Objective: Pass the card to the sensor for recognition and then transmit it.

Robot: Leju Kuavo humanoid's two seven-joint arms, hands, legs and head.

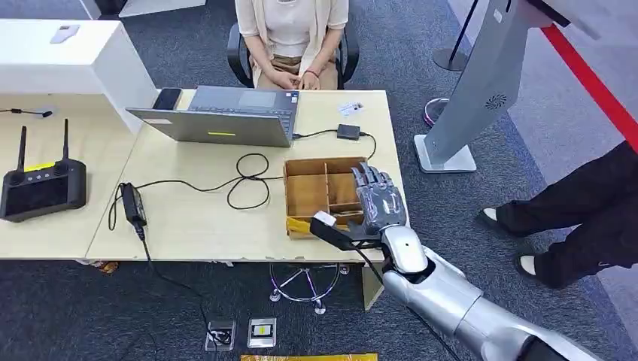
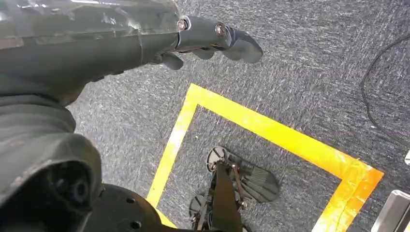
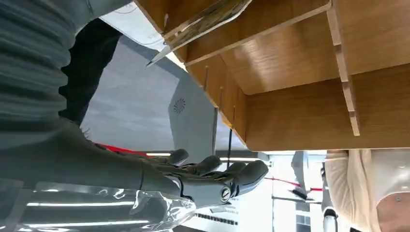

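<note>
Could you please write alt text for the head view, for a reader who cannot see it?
The robot's right hand hovers, fingers spread, over a wooden divided box on a desk. Beyond it a laptop faces a seated person, with a small card nearby.

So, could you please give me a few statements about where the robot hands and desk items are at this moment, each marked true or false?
1. The right robot hand is over the right side of the wooden divided box. True.
2. The right robot hand is gripping the laptop. False: the laptop sits apart, near the seated person.
3. The left robot hand hangs above carpet with yellow tape, holding nothing. True.
4. The black remote controller is inside the wooden box. False: the controller lies on the desk's far left.
5. A small card lies on the desk near the seated person. True.
</note>
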